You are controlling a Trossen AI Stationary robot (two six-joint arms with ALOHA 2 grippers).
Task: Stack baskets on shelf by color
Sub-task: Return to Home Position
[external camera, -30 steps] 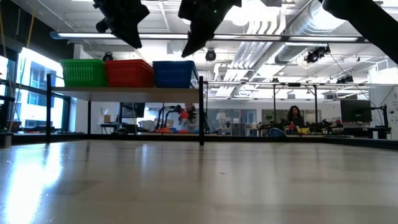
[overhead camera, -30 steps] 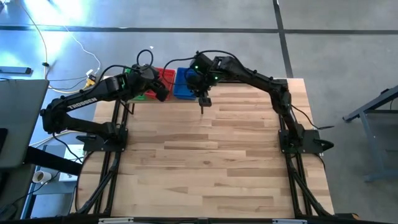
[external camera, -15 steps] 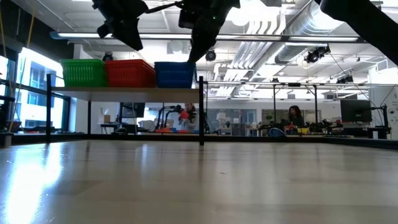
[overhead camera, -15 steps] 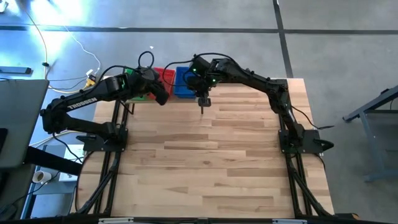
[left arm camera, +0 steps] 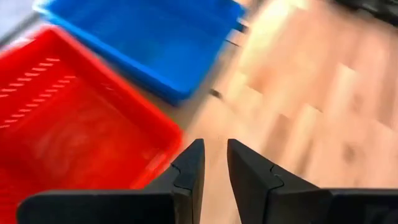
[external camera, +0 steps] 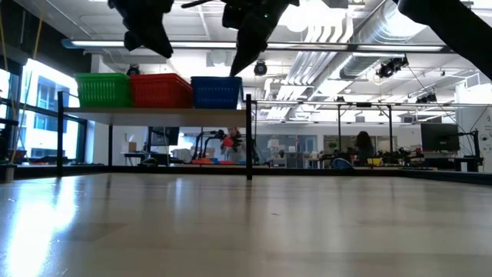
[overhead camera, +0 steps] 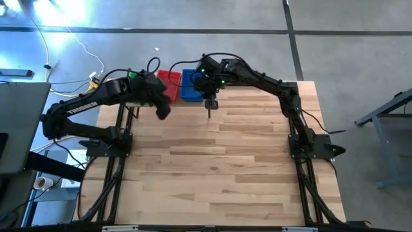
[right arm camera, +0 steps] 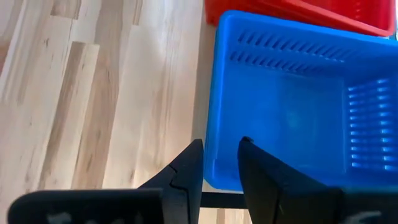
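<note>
Three baskets stand side by side on the shelf (external camera: 154, 112) at the table's far edge: green (external camera: 102, 90), red (external camera: 160, 90) and blue (external camera: 216, 91). My left gripper (left arm camera: 211, 155) hovers above and in front of the red basket (left arm camera: 74, 137). Its fingers stand a little apart with nothing between them. My right gripper (right arm camera: 221, 155) hangs over the near right corner of the blue basket (right arm camera: 292, 106), pointing steeply down. Its fingers are also slightly apart and hold nothing. In the low view both grippers (external camera: 161, 48) (external camera: 237, 65) are above the baskets' rims.
The wide wooden tabletop (overhead camera: 219, 161) stretches from the shelf to the near edge. The shelf's black front post (external camera: 248, 138) stands just right of the blue basket. Beyond the table lies an open room with desks and equipment.
My left gripper has swung away from the red basket toward the table's near edge and has turned at the wrist. Its fingers keep the same small gap. My right gripper has stayed over the blue basket.
</note>
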